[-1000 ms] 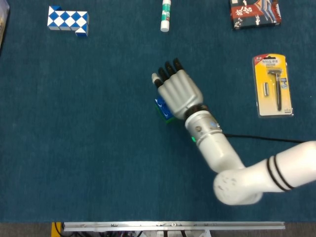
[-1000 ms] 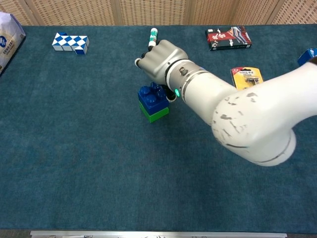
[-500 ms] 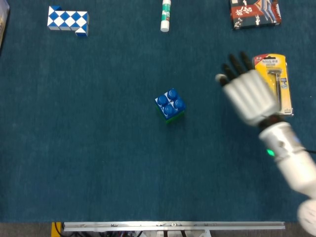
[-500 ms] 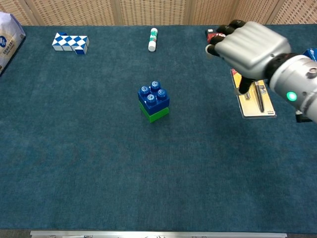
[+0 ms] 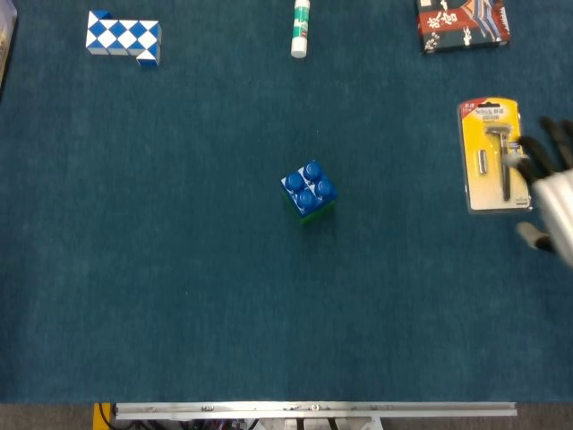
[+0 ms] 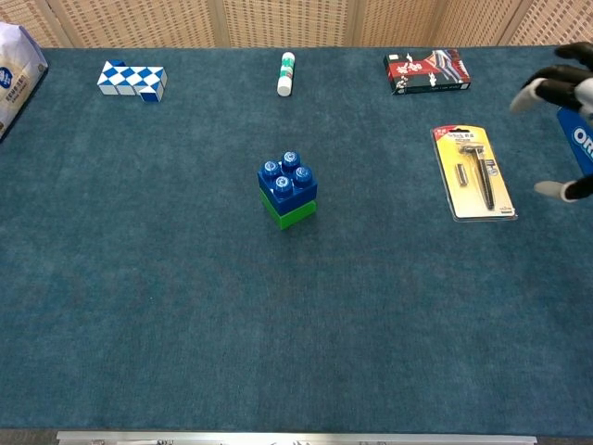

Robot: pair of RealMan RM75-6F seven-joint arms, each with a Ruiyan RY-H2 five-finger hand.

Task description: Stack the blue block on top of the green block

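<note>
The blue block (image 5: 308, 186) (image 6: 286, 177) sits on top of the green block (image 6: 291, 211) (image 5: 314, 213) in the middle of the blue cloth, with nothing touching the stack. My right hand (image 5: 553, 193) (image 6: 567, 130) is at the far right edge of both views, only partly in frame, its fingers spread apart and holding nothing. It is well to the right of the stack, beside the razor pack. The left hand shows in neither view.
A yellow razor pack (image 5: 494, 154) (image 6: 473, 172) lies right of the stack. Along the far edge are a blue-and-white checkered snake toy (image 5: 124, 38) (image 6: 132, 79), a glue stick (image 5: 300, 27) (image 6: 285, 72) and a red-patterned box (image 5: 462, 24) (image 6: 427, 70). A white bag (image 6: 17, 63) is at the far left.
My right hand moved right across the table to the frame's edge. The blue block stays on the green block.
</note>
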